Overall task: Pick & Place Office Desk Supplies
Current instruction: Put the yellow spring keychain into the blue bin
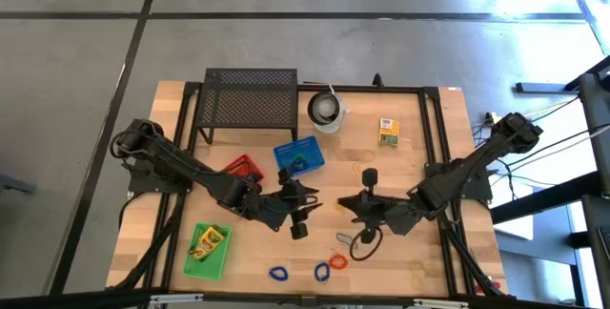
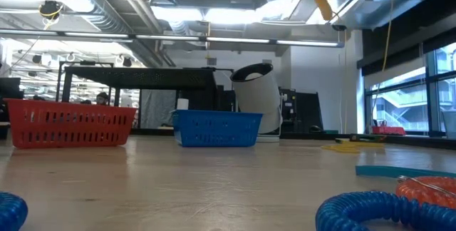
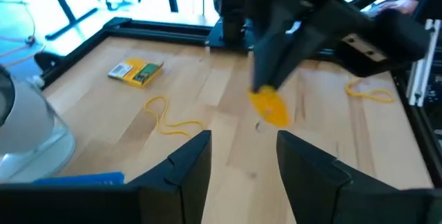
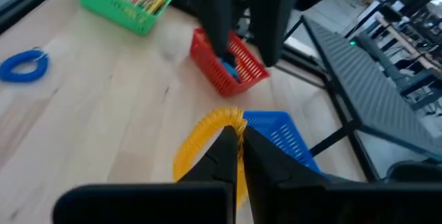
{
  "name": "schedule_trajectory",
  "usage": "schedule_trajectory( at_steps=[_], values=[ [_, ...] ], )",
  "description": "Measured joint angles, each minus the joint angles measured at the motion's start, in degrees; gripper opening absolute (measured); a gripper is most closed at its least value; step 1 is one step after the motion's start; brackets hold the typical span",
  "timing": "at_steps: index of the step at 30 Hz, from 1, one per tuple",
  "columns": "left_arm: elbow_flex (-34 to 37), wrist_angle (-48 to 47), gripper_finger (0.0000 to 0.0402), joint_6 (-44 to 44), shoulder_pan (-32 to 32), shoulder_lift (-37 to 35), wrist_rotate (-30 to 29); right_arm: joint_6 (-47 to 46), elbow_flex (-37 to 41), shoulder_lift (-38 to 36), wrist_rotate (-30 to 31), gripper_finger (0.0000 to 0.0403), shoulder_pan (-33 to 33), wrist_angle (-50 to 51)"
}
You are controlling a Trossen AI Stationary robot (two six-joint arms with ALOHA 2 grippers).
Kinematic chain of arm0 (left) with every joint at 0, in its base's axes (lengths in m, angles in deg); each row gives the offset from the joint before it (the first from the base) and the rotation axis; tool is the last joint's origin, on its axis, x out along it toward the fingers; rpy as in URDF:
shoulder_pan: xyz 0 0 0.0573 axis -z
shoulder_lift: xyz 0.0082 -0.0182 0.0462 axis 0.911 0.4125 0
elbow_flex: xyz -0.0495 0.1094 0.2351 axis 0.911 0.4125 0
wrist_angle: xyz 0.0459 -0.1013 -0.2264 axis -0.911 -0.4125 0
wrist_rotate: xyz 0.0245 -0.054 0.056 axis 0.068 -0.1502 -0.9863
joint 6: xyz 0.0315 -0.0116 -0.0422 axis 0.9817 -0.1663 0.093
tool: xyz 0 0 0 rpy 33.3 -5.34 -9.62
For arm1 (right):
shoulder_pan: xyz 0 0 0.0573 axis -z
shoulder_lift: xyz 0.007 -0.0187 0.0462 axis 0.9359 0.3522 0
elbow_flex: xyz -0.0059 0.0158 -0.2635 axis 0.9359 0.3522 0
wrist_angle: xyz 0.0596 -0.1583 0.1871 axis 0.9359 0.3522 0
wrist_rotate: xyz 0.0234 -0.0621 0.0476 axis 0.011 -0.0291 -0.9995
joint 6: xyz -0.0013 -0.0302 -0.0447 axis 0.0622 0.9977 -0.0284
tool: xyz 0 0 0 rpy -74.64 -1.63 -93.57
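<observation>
Yellow coil loop (image 4: 207, 141) sits pinched in the closed jaws of the right gripper (image 4: 239, 140) above the table's middle, plain in both wrist views yet only partly visible from above at the gripper's fingertips. Its ring stands on edge, hanging down from the fingertips. Facing it, the left gripper (image 3: 243, 156) hovers with jaws parted and empty.

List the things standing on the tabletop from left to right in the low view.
Red basket → blue basket → white round cup behind it → blue coiled loop at the near right → orange coiled loop.
</observation>
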Motion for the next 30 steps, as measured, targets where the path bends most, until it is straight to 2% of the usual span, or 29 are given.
schedule_trajectory(
  at_steps=[9,15,18,24,30],
  values=[
    [0.0,4.1,0.0205,3.1,0.7,2.3,-0.6,9.5,0.0,0.0,0.0,0.0011,2.2,-5.9],
    [0.0,5.9,0.0222,3.4,0.2,3.9,-7.2,15.3,-0.1,0.0,-0.5,0.0011,2.8,-6.7],
    [0.0,8.6,0.0223,3.3,-0.4,3.9,-6.4,15.7,-0.1,0.0,-0.4,0.0011,2.9,-6.7],
    [0.0,11.4,0.0220,2.5,-1.5,3.8,-1.0,17.3,-0.1,0.0,-0.2,0.0011,3.0,-6.7],
    [0.3,11.8,0.0222,0.7,-2.8,6.0,-0.4,17.6,-0.1,0.0,-0.4,0.0011,3.0,-6.8]
  ],
)
